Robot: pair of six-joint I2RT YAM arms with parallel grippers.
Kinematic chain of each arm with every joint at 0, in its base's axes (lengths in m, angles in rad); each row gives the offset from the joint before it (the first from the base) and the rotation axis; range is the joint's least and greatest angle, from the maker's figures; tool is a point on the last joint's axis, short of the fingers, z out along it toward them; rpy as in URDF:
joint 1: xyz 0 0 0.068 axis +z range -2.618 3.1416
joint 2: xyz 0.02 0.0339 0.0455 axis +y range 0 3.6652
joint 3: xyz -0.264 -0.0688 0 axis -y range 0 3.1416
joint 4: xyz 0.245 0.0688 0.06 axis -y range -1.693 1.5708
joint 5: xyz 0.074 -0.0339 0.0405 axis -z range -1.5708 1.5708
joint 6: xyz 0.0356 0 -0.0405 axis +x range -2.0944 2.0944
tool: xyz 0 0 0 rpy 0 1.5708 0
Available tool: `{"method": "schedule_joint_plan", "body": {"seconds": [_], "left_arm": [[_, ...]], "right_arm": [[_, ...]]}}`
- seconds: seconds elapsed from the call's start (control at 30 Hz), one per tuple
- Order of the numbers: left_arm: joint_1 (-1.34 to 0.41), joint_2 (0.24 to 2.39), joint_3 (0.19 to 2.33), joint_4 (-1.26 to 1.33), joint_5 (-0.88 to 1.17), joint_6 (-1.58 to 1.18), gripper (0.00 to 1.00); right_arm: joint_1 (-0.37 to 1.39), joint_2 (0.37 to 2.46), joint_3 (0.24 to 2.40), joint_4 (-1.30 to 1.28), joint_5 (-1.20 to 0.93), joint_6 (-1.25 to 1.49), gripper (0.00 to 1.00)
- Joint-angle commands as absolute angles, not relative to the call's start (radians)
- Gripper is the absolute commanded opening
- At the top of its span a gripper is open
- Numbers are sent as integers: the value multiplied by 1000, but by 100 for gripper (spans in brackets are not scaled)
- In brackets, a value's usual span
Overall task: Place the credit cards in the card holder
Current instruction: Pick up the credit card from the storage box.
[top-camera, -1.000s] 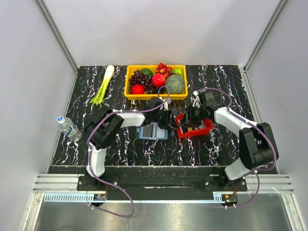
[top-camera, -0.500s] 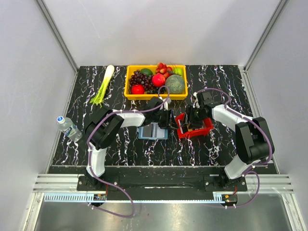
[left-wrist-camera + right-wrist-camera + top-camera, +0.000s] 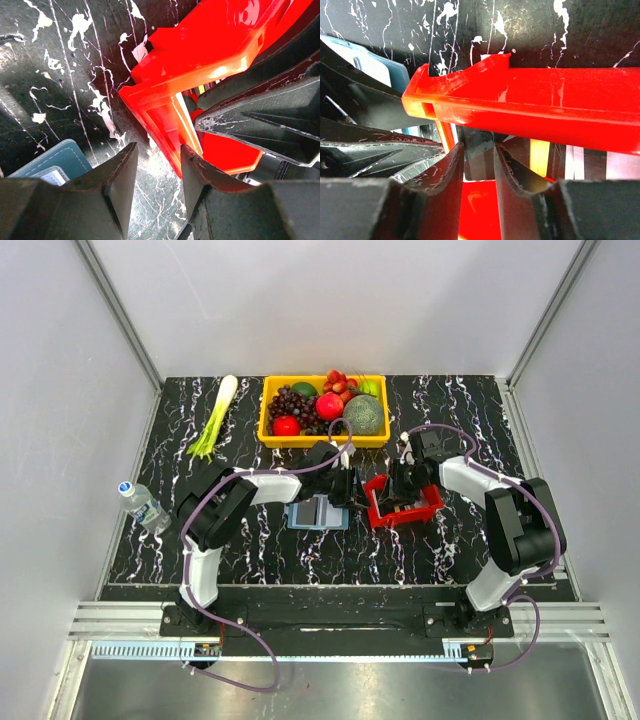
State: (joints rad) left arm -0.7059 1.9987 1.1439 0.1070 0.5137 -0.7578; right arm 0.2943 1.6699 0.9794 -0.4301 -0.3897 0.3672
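Right end effector point(image 3: 478, 150) reaches down inside the red tray point(image 3: 530, 107), its jaws drawn narrow with a grey credit card point(image 3: 479, 164) standing on edge between them. Whether the pads press on it I cannot tell. At the tray's left corner sits the left end effector point(image 3: 159, 150), jaws roughly half open and straddling the corner wall. A strip of table point(image 3: 75, 75) shows between one finger point(image 3: 120, 170) and the red plastic, so I cannot tell whether it clamps the wall. Just left of the tray the card holder point(image 3: 318, 512) lies flat, a little left of centre in the top view, directly below the left arm's wrist.

The step in hand looks like drawing one card out of the tray. To do it well, the jaws should close squarely on the card's flat faces. They should then rise straight until its lower edge clears the wall before any swing toward the holder. Both end effectors crowd the same corner, so the lift wants to be slow, with the tray held down so that it does not come up with the card.
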Motion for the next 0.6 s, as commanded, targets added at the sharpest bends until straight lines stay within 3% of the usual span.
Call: {"method": "schedule_joint_plan", "body": {"seconds": [0.0, 0.2, 0.37, 0.47, 0.57], "left_arm": [[-712, 2010, 1169, 153, 525, -761, 43], [-712, 2010, 1167, 155, 528, -762, 43], [-712, 2005, 1163, 155, 525, -761, 43], [-712, 2006, 1161, 160, 525, -762, 43], [-712, 2006, 1161, 163, 525, -764, 43]], "right_arm": [[304, 1675, 968, -391, -437, 365, 34], [304, 1667, 971, -385, -443, 371, 26], [304, 1612, 974, -414, -347, 383, 53], [302, 1601, 976, -416, -301, 373, 62], [304, 1670, 997, -432, -331, 367, 65]]}}
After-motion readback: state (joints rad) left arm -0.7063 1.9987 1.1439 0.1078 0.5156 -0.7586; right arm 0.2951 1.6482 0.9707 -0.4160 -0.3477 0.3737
